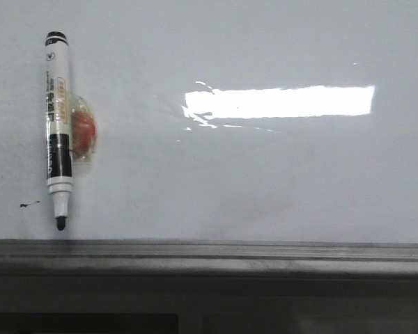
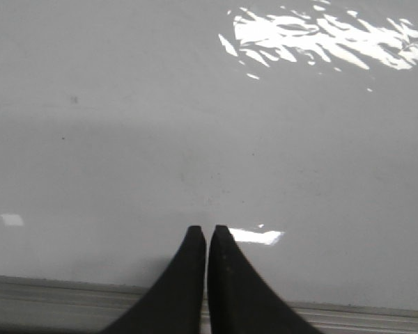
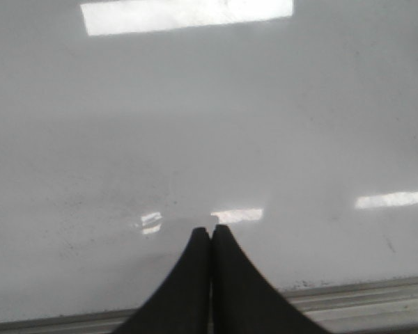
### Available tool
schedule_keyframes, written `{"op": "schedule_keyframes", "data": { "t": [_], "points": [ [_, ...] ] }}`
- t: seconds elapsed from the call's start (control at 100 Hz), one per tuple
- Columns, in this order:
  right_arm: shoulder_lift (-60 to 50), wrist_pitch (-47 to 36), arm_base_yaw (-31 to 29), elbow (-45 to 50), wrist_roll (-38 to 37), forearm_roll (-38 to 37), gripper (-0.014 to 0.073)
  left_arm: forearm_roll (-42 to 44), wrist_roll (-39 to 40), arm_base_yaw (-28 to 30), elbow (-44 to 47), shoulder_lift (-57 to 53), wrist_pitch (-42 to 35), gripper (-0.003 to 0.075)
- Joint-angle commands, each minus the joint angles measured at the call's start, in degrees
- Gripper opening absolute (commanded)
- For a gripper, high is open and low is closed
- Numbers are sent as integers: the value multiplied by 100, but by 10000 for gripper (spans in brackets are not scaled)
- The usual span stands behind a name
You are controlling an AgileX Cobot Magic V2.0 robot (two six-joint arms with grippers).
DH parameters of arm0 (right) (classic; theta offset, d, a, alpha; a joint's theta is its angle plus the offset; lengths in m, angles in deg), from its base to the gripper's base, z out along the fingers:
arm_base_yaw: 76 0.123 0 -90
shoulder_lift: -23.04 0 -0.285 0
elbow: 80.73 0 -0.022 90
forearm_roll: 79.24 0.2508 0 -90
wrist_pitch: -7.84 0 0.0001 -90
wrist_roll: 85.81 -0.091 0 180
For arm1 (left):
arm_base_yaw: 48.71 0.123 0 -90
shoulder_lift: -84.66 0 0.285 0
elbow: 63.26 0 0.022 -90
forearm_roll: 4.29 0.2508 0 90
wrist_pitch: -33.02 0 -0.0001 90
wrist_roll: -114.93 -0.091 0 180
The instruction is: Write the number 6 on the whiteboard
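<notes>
The whiteboard (image 1: 265, 181) fills nearly the whole front view, a glossy white-grey surface with a bright rectangular patch of glare (image 1: 279, 101) right of its centre, and no drawn figure shows anywhere on it, so the number 6 is not yet written. A grey metal ledge (image 1: 209, 254) runs along the board's bottom edge. At the far left of the board a marker pen (image 1: 58, 129) stands upright against the surface, black cap end up and uncapped dark tip pointing down, the tip just above the ledge. A small orange-red piece (image 1: 83, 132) wrapped in clear tape sits against the pen's right side at mid-barrel. Just left of the pen's tip lies a tiny black smudge (image 1: 29, 204). Neither arm appears in the front view. In the left wrist view the left gripper (image 2: 207, 229) has its two black fingers pressed together with only a hairline slit between them, clenched on nothing, the tips over bare board with the ledge beneath them. In the right wrist view the right gripper (image 3: 210, 229) is likewise closed tip to tip and empty, over bare board near the ledge, with blurred reflections of light beside the fingertips
</notes>
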Motion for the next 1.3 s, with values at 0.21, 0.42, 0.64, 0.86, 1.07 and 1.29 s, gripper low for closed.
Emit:
{"op": "schedule_keyframes", "data": {
  "t": [0.21,0.42,0.64,0.86,1.07,1.29],
  "points": [
    [-106,-88,-26,156,31,21,-64,1,-5,4,256,-170,-334,-19],
    [-106,-88,-26,156,31,21,-64,1,-5,4,256,-170,-334,-19],
    [-106,-88,-26,156,31,21,-64,1,-5,4,256,-170,-355,-19],
    [-106,-88,-26,156,31,21,-64,1,-5,4,256,-170,-494,-19],
    [-106,-88,-26,156,31,21,-64,1,-5,4,256,-170,-744,-19],
    [-106,-88,-26,156,31,21,-64,1,-5,4,256,-170,-838,-19]
  ]
}}
